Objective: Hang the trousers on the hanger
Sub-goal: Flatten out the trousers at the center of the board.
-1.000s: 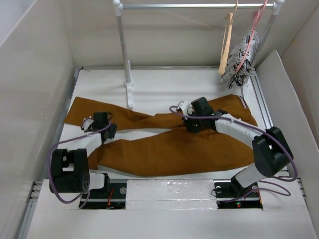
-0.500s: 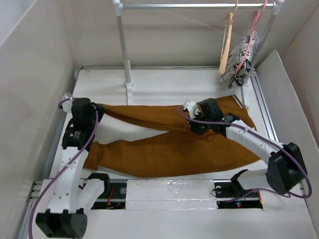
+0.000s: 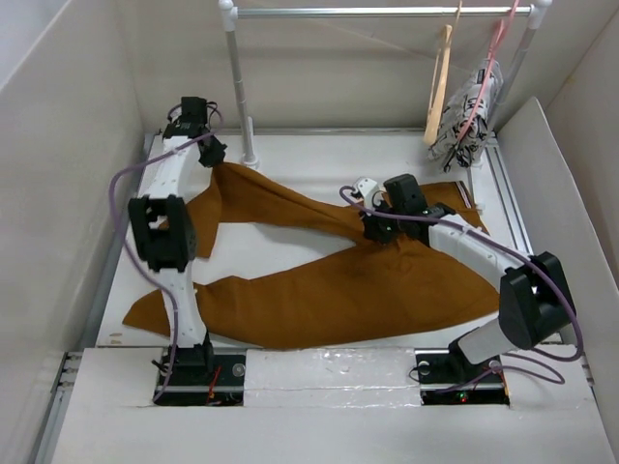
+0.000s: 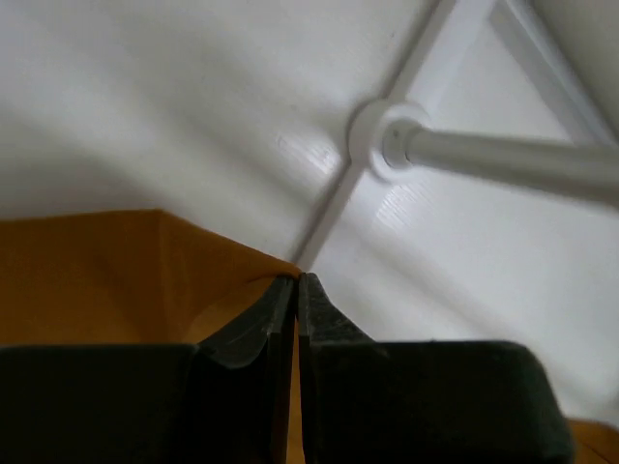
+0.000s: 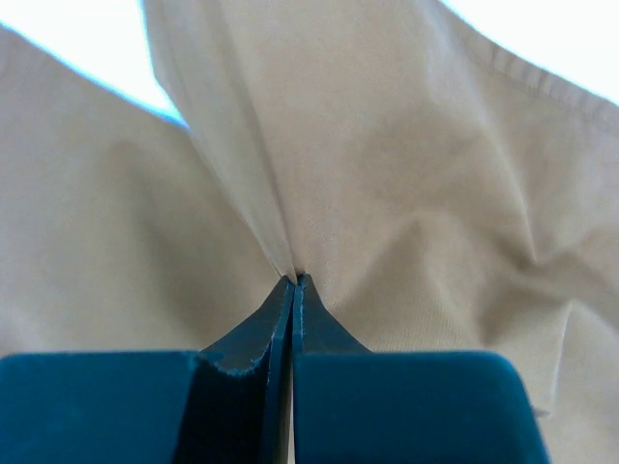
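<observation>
Both grippers were clamped on the trousers (image 3: 338, 280), with the hanger (image 3: 441, 87) up on the rail (image 3: 377, 12).
The left gripper (image 3: 210, 155) was in the upper left of the top view, beside the rack's white post (image 3: 237, 87). Its jaws were pressed together on the edge of one trouser leg, partway along it, and lifted that part off the table (image 3: 290, 155), and its wrist view showed the fabric edge pinched at the fingertips (image 4: 296, 280). The right gripper (image 3: 377, 232), at centre frame, was closed tight on a raised fold of cloth (image 5: 293, 280). The rest of the trousers sprawled across the table's middle and lower part. The wooden hanger hung at the upper right, just beside a pink hanger (image 3: 493, 58) carrying patterned cloth (image 3: 469, 111), well apart from both grippers.
</observation>
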You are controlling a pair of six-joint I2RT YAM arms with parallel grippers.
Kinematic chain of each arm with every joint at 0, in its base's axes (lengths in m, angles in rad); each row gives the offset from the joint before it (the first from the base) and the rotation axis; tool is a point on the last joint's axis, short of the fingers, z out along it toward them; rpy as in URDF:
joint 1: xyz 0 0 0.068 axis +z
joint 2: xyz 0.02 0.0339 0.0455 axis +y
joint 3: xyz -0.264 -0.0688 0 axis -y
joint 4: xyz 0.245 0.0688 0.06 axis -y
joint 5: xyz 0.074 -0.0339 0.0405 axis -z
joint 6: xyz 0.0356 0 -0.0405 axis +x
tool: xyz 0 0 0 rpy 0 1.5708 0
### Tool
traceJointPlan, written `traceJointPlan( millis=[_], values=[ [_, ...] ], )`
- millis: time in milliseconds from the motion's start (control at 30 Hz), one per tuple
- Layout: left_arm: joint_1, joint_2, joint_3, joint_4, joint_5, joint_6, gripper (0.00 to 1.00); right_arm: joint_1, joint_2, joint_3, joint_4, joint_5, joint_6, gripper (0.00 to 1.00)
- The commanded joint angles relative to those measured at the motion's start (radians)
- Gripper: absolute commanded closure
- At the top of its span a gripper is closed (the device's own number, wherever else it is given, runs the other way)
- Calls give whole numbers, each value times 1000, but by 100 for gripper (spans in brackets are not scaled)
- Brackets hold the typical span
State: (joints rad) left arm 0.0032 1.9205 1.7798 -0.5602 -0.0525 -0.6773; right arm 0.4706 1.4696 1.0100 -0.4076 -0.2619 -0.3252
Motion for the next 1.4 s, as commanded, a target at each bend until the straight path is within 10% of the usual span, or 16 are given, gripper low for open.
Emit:
traceJointPlan(
  millis=[0, 167, 233, 333, 467, 600, 700, 900, 1367],
  values=[
    [41, 270, 372, -142, -95, 116, 100, -20, 37, 33, -50, 33, -11, 100],
    [64, 416, 528, -218, -95, 114, 82, 25, 48, 21, -59, 29, 17, 98],
    [64, 345, 414, -156, -116, 119, 47, 34, 32, -1, -59, 1, 23, 70],
    [64, 220, 273, -86, -87, 139, 21, 34, 2, -7, -118, -16, 17, 38],
    [-15, -1, 25, 40, -69, 180, 23, -38, -84, -10, -177, -19, 3, 36],
    [-208, -304, -391, 188, -73, 162, 24, -223, -219, -30, -180, -20, 41, 100],
    [-316, -414, -636, 287, -17, 58, 23, -402, -264, -62, -120, -69, 93, 100],
    [-342, -428, -812, 463, 129, -12, 21, -682, -188, -38, 39, -120, 190, 38],
    [-364, -201, -758, 619, 180, -65, 21, -984, 378, 219, 45, -350, 129, 17]
  ],
)
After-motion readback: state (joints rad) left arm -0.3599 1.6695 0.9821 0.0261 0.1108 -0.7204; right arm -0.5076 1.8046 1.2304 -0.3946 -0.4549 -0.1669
